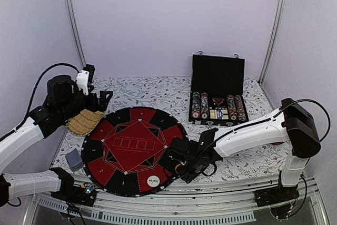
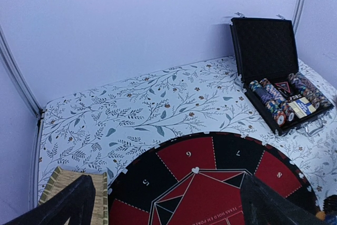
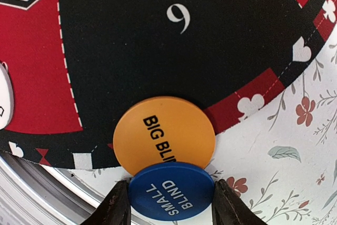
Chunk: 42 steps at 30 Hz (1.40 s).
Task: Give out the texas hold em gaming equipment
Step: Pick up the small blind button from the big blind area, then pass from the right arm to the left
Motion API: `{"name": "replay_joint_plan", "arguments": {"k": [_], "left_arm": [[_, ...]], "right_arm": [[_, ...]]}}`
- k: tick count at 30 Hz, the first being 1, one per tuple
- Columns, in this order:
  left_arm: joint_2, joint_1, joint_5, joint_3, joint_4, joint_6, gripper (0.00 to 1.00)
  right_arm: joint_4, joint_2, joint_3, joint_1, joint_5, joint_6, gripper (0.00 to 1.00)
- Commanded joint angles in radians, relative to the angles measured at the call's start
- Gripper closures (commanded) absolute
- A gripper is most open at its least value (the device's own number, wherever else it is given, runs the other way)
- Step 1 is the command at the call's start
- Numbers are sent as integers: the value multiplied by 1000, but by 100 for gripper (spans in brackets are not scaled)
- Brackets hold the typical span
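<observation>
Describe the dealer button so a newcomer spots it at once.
Find the round red-and-black mat. On a red wedge at its near edge, left of the right tool, lies the dealer button. It is white, printed DEALER, unlike the orange disc and blue disc nearby.

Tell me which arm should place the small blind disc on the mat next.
Right. The right hand grips the blue SMALL BLIND disc at the poker mat edge by segment 9; the left hand is open and empty.

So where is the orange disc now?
In the right wrist view the orange disc sits at the edge of the mat, below the 9, its near rim overlapped by the blue disc in the right gripper.
</observation>
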Motion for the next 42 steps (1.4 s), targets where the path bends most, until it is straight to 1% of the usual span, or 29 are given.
{"name": "replay_joint_plan", "arguments": {"k": [1,4,7,11,12,14,17,19,21,22,24,26,29,31,33,36,40,41,42], "left_arm": [[1,2,5,-14,15,16,2],[-2,2,4,-15,17,16,2],[-3,2,7,-14,15,16,2],[0,2,39,-12,16,14,2],[3,2,70,-9,21,14,2],[16,1,186,8,15,-1,3],[61,-23,405,81,-46,-94,12],[77,-70,525,114,-74,-178,21],[73,-138,595,99,-39,-273,25],[67,-179,615,83,-7,-306,26],[51,-257,608,49,46,-366,26],[40,-322,575,24,74,-386,25],[41,-408,529,4,77,-368,22],[48,-436,498,-5,77,-356,20],[60,-445,456,-11,83,-360,20],[82,-445,415,-9,83,-358,28],[97,-444,368,-29,111,-372,47],[103,-444,351,-32,113,-375,50],[108,-445,337,-33,113,-375,52]], "right_arm": [[-53,-36,10,9,11,17,65],[-54,-67,10,9,14,13,66],[-40,-114,45,9,21,4,67],[51,-206,36,7,46,-41,67],[87,-223,36,7,57,-72,67],[172,-248,41,4,78,-135,67],[295,-273,47,3,137,-281,67],[387,-292,39,2,162,-428,67],[511,-324,12,3,159,-556,67],[567,-341,-8,2,151,-610,67],[659,-362,-32,2,136,-742,67],[717,-363,-36,3,135,-834,66],[734,-326,-10,2,156,-920,66],[720,-297,9,2,161,-945,66],[722,-281,10,3,162,-958,66],[738,-272,10,3,160,-966,66],[736,-264,10,4,158,-961,66],[737,-263,10,5,157,-960,66],[737,-262,9,7,158,-962,66]]}}
